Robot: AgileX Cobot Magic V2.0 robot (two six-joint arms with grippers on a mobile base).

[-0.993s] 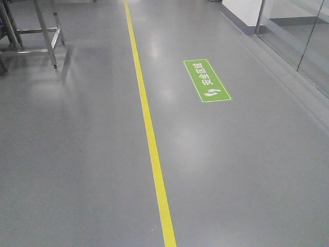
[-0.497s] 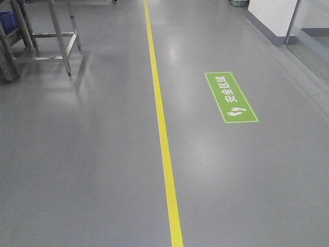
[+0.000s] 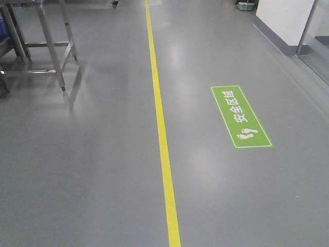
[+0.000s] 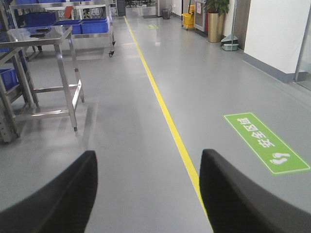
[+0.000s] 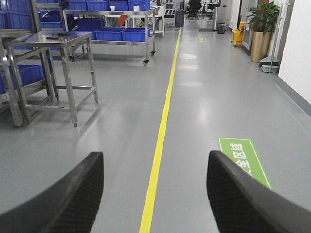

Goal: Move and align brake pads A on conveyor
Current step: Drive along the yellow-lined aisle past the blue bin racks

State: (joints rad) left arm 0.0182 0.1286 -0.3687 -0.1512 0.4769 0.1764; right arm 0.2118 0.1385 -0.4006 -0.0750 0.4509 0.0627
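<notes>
No brake pads and no conveyor show in any view. My left gripper (image 4: 148,158) is open and empty, its two black fingers spread wide above the grey floor. My right gripper (image 5: 155,160) is open and empty too, its fingers either side of the yellow floor line (image 5: 160,131). Neither gripper shows in the front view.
A yellow line (image 3: 160,118) runs along the grey floor. A green safety sign (image 3: 240,116) lies right of it. A steel table (image 3: 43,38) stands at the left. Steel racks with blue bins (image 5: 112,22) stand farther back. A white wall (image 3: 288,20) is at the right.
The floor view has shifted: the green sign and the steel table have slid down and nearer in the frame, so the base has rolled on along the yellow line.
</notes>
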